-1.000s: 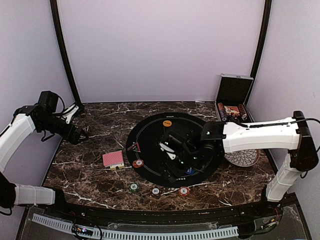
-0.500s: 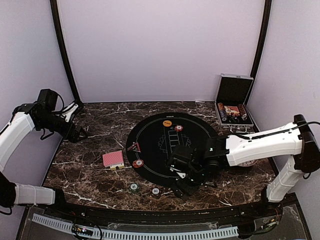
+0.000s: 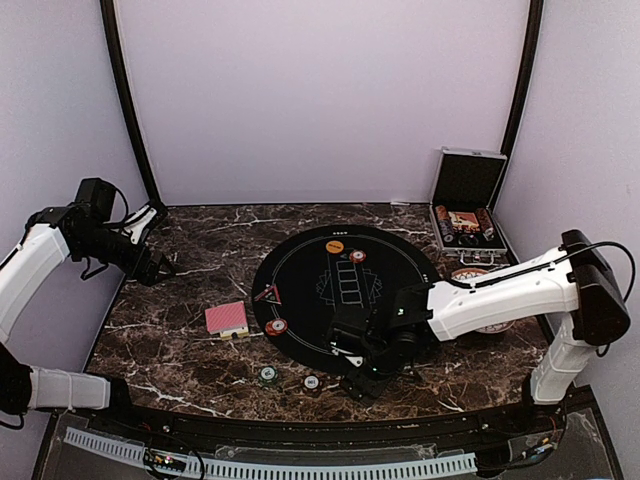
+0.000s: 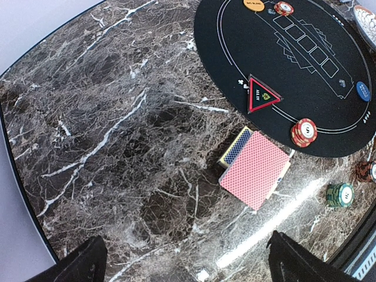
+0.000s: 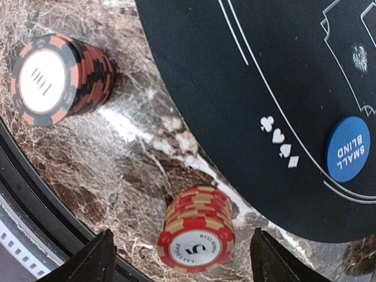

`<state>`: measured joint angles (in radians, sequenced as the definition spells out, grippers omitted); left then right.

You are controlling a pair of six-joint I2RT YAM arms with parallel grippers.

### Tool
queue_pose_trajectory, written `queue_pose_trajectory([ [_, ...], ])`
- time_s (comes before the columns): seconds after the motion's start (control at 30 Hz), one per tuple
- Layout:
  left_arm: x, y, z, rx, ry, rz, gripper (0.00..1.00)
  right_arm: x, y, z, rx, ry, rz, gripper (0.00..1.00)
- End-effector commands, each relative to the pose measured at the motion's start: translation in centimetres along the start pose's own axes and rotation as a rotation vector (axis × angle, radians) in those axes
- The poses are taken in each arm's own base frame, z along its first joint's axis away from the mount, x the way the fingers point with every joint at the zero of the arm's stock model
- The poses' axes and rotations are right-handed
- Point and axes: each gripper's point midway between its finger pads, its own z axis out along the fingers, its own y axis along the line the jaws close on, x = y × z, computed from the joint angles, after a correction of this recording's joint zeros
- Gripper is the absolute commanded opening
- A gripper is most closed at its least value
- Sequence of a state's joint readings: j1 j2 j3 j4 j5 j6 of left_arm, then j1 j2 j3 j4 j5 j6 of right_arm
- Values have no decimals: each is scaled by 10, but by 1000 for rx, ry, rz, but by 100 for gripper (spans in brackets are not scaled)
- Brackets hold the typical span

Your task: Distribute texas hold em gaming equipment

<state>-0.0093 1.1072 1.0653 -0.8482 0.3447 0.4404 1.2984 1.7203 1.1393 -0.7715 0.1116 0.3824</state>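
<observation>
My right gripper (image 3: 365,378) (image 5: 182,235) hangs open over the table's front edge, with a red chip stack (image 5: 197,238) between its fingers and a gap on each side. A black-and-orange chip stack (image 5: 59,79) (image 3: 312,382) stands to its left, and a blue button disc (image 5: 348,148) lies on the black mat (image 3: 300,300). My left gripper (image 3: 150,265) (image 4: 191,252) is open and empty, high at the far left. The red-backed card deck (image 3: 227,318) (image 4: 255,167), another red stack (image 3: 276,326) and a green stack (image 3: 267,374) sit left of centre. An orange disc (image 3: 334,246) and a red chip (image 3: 357,256) lie at the mat's back.
A red triangular marker (image 3: 267,294) lies on the mat's left edge. An open silver-edged case (image 3: 465,200) stands at the back right. The white patterned plate (image 3: 497,325) is mostly hidden under my right arm. A black rail runs along the near edge.
My right arm swung from over the mat toward the near edge and came down around the front red chip stack, uncovering the back of the mat. The left arm stayed still.
</observation>
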Motion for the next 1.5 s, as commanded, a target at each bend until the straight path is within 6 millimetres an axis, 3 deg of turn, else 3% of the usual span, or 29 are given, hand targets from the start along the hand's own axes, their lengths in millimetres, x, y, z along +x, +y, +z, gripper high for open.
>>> queue_pose_trajectory([
  [0.0,-4,-3,-6,11,-3,-6,99,-4,5,9,-1,-18,-13,76],
  [0.43,-5,-1,-4,8,-3,-12,99,-3,4,11,3,-21,-9,55],
  [0.77,-6,0,-2,8,-1,-20,99,0,-2,9,30,-20,-15,55],
  [0.97,-5,0,-3,4,-2,-18,99,-3,-2,6,28,-27,-20,43],
  [1.1,-6,1,-2,5,-1,-18,99,-5,-2,0,30,-37,-20,32],
  [1.33,-6,1,-1,8,-1,-22,99,-14,-4,-14,41,-59,-21,22],
  [1.47,-6,0,-2,9,0,-22,99,-30,-10,-31,57,-98,-11,19],
])
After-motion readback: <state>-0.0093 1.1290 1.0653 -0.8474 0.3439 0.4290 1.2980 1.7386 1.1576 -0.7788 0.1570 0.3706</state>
